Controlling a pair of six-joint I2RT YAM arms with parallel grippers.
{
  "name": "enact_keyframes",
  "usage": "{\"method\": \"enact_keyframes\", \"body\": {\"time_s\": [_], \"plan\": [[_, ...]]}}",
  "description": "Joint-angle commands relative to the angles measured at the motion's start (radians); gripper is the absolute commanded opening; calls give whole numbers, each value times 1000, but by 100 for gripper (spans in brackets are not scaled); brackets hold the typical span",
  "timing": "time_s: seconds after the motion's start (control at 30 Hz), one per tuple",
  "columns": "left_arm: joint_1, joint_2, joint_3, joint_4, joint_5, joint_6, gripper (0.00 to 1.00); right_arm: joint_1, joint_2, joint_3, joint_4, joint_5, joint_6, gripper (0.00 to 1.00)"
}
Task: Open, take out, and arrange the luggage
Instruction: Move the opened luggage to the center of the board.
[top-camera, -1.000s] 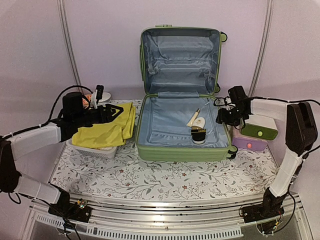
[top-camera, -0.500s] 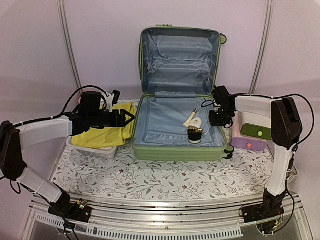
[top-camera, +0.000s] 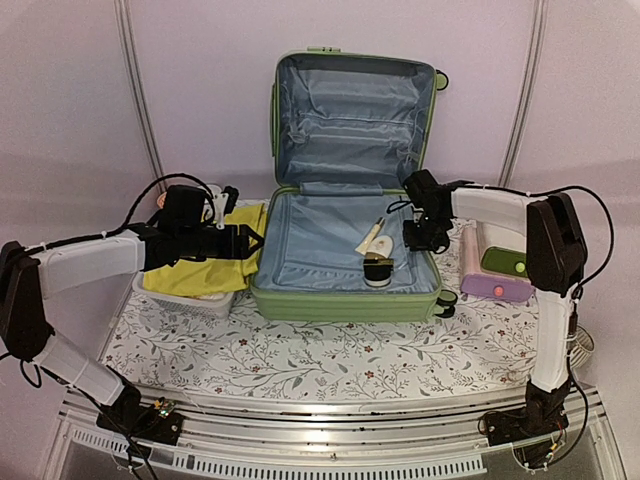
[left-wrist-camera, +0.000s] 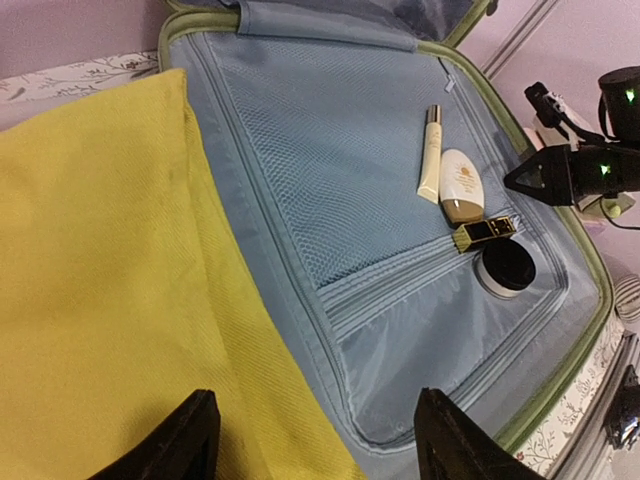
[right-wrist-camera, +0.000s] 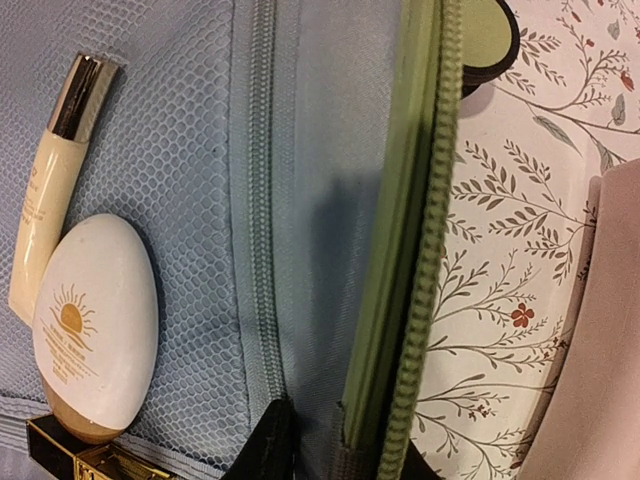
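Observation:
The luggage (top-camera: 340, 305) lies open on the table, its lid (top-camera: 345, 110) standing upright at the back and its grey-blue lining showing. Inside lie a cream tube (left-wrist-camera: 430, 155), a white sunscreen bottle (left-wrist-camera: 461, 187), a gold-black stick (left-wrist-camera: 484, 232) and a black jar (left-wrist-camera: 505, 268). My right gripper (top-camera: 420, 238) is shut on the luggage's right wall (right-wrist-camera: 405, 230), one finger inside and one outside (right-wrist-camera: 335, 450). My left gripper (top-camera: 250, 243) hangs open (left-wrist-camera: 315, 440) over the luggage's left edge and a yellow cloth (left-wrist-camera: 100, 280), holding nothing.
The yellow cloth (top-camera: 215, 262) is draped over a white basket (top-camera: 190, 298) left of the luggage. A small white, green and purple box (top-camera: 495, 275) stands to its right. A black wheel (right-wrist-camera: 490, 40) shows at the luggage's corner. The tablecloth is floral.
My right gripper closed on the luggage's right wall and the luggage slid left, towards the basket. My left gripper moved right to the luggage's left edge and stayed open.

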Motion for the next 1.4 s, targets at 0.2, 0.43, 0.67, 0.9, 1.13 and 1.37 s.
{"method": "enact_keyframes", "body": {"time_s": [0.2, 0.43, 0.67, 0.9, 1.13, 1.37], "plan": [[-9, 18, -8, -21, -100, 28, 69, 175, 75, 78, 297, -280, 20, 24], [78, 29, -32, -26, -88, 0, 70, 208, 88, 105, 305, -299, 28, 25], [93, -43, -53, 1, -28, 2, 71, 210, 26, 59, 286, -240, 24, 27], [86, -128, -35, 6, 4, 21, 74, 190, -136, -63, 287, -157, 2, 56], [80, -199, -12, 0, 26, 26, 74, 136, -309, -144, 234, -110, -28, 64], [65, -252, -40, 28, 59, 14, 74, 135, -573, -339, 256, -59, -32, 65]]}}
